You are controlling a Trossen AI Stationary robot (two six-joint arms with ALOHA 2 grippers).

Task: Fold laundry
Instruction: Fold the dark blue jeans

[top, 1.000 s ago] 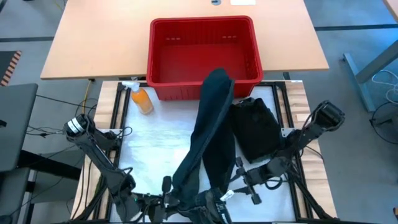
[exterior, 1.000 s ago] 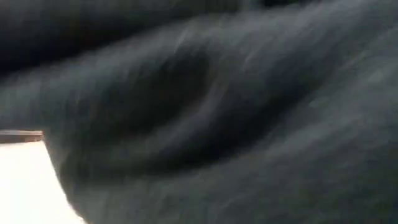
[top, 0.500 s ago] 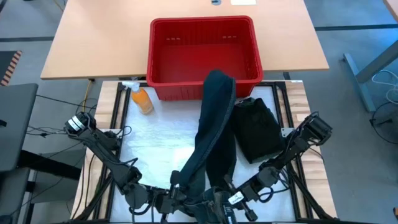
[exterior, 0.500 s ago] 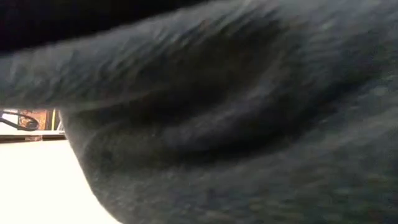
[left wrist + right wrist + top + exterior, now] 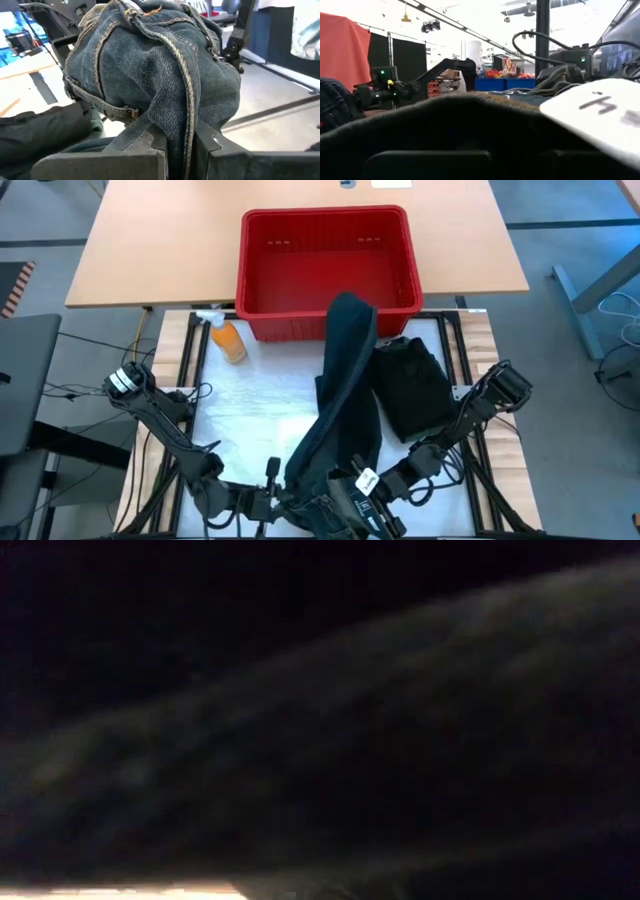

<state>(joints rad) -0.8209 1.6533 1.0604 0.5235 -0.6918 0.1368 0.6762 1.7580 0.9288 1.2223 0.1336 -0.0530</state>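
The blue jeans (image 5: 340, 395), laid from the red basket (image 5: 262, 275) to the bench's near edge, are pinched there by the left gripper (image 5: 179, 142) and the right gripper (image 5: 352, 492), both closed on denim.

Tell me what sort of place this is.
Probably a robotics lab or workshop. A pale wooden table holds a red plastic basket, two dark robot arms work a pair of blue denim jeans, and another robot arm stands in the hall behind.

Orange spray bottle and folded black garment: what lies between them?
High view: the long dark denim garment lies between the orange bottle and the black garment.
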